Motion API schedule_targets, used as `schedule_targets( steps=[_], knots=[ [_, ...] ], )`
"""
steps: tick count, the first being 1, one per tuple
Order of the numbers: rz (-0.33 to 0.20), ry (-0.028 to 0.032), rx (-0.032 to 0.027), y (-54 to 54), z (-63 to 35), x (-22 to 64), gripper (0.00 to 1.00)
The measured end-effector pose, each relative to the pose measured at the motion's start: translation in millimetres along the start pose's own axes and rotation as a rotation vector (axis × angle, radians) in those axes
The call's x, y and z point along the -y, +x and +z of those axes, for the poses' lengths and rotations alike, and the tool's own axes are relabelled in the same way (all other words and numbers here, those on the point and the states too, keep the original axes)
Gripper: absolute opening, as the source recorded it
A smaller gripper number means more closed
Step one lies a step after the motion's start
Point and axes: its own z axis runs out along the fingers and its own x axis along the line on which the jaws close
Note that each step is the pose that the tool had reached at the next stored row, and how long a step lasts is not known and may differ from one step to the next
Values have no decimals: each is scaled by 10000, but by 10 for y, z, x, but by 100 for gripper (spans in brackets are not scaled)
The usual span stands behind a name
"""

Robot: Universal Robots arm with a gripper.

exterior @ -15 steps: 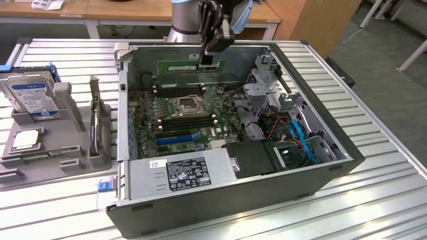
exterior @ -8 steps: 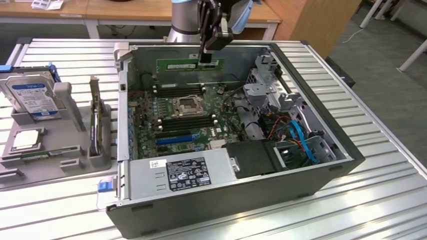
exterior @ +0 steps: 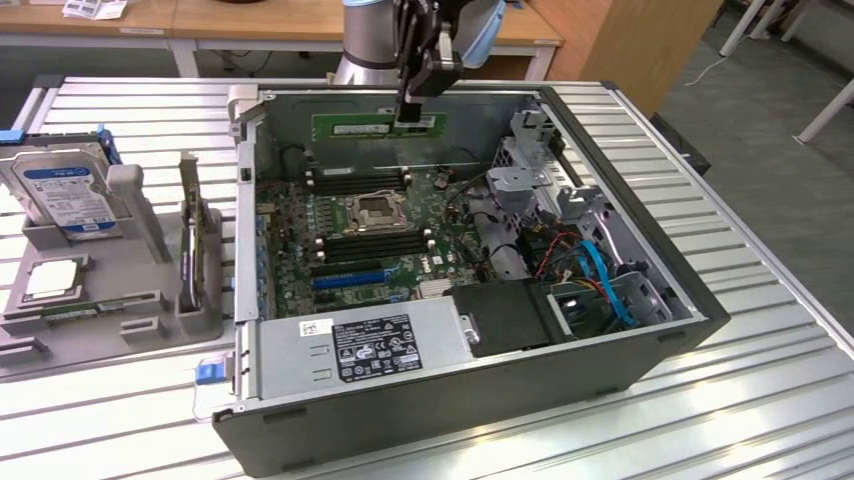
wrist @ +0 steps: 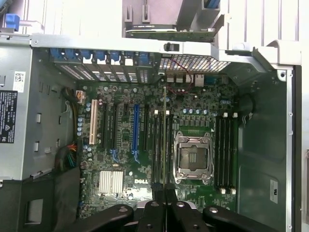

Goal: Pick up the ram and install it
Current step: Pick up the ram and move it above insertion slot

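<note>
The ram (exterior: pixel 375 125) is a long green stick hanging level above the far part of the open computer case (exterior: pixel 667 335). My gripper (exterior: pixel 415 112) is shut on its end nearer the exterior view's right. In the wrist view the ram (wrist: pixel 164 125) runs edge-on as a thin line from my fingertips (wrist: pixel 157 209), over the black memory slots (wrist: pixel 157 145) beside the empty CPU socket (wrist: pixel 194 157). The ram is well above the motherboard (exterior: pixel 400 265) and touches no slot. More memory slots (wrist: pixel 225 150) lie on the socket's other side.
A silver power supply (exterior: pixel 360 345) fills the case's near end. A drive cage with blue and red cables (exterior: pixel 587 275) sits at the exterior view's right. A grey tray (exterior: pixel 160 335) on the left holds a hard drive (exterior: pixel 64 195), a silver CPU chip (exterior: pixel 51 280) and a card (exterior: pixel 196 250).
</note>
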Motion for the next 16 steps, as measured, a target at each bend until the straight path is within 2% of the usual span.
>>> schedule_targets(
  steps=[16],
  knots=[
    [0,0,1,-10,36,2,12]
  ],
)
